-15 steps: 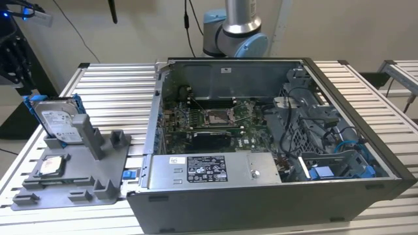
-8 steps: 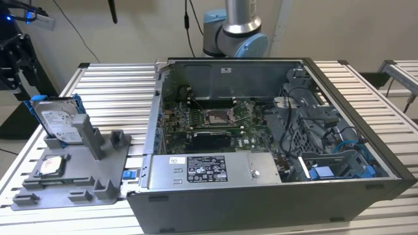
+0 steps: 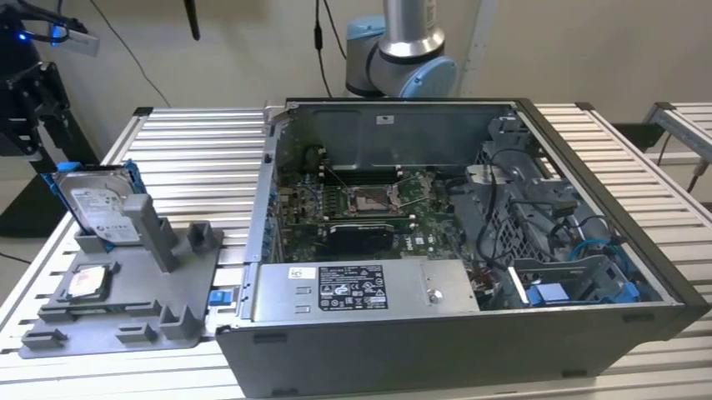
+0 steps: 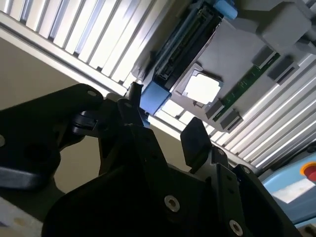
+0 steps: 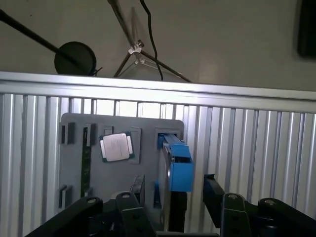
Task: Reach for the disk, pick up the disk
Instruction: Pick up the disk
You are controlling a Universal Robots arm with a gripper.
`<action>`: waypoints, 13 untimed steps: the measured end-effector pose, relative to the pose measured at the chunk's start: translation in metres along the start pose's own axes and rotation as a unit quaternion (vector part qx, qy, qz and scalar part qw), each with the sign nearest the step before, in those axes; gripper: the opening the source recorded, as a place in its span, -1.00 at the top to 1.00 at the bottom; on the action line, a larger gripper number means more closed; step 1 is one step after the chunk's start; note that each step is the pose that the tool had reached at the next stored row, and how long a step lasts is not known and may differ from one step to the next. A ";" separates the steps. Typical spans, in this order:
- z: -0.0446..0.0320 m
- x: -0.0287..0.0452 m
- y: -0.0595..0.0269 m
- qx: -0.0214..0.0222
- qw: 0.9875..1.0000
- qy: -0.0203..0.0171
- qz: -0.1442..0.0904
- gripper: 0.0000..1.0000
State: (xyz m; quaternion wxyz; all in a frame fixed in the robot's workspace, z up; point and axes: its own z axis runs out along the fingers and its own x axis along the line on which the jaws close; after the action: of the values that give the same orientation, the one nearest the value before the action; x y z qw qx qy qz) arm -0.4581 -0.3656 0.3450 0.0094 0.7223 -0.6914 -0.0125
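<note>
The disk (image 3: 98, 204) stands on edge in a grey fixture (image 3: 133, 321) at the exterior view's left. It is a silver-grey drive with a white label and blue rails. In the first wrist view I see the disk (image 5: 174, 170) edge-on, its blue rail end facing the camera. My gripper (image 5: 168, 190) is open there, its two black fingers (image 5: 213, 190) framing the disk with a wide gap on each side, and it touches nothing. The second wrist view shows the same open gripper (image 4: 163, 111) short of the disk (image 4: 182, 49).
A square silver chip (image 5: 116, 147) lies flat on the fixture beside the disk. The opened computer case (image 3: 468, 333) takes up the slatted table's middle and right. My dark gripper shows at the exterior view's upper left. The arm's base (image 3: 401, 58) rises behind the case.
</note>
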 end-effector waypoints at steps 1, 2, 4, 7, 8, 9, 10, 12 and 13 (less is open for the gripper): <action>0.0008 -0.0007 -0.0002 0.000 1.000 0.000 0.001 1.00; 0.0014 -0.0016 -0.0004 0.000 1.000 0.000 0.002 1.00; 0.0018 -0.0021 -0.0004 0.000 1.000 0.000 0.003 1.00; 0.0018 -0.0021 -0.0004 0.000 1.000 0.000 0.003 -1.00; 0.0018 -0.0022 -0.0004 0.000 1.000 0.000 0.003 -1.00; 0.0018 -0.0022 -0.0004 0.000 1.000 0.000 0.003 -1.00; 0.0018 -0.0022 -0.0004 0.000 1.000 0.000 0.003 -1.00; 0.0019 -0.0022 -0.0004 0.000 1.000 0.000 0.003 -1.00; 0.0019 -0.0022 -0.0004 0.000 1.000 0.000 0.003 -1.00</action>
State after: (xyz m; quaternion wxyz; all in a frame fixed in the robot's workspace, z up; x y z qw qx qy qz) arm -0.4578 -0.3633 0.3431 0.0094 0.7199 -0.6939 -0.0126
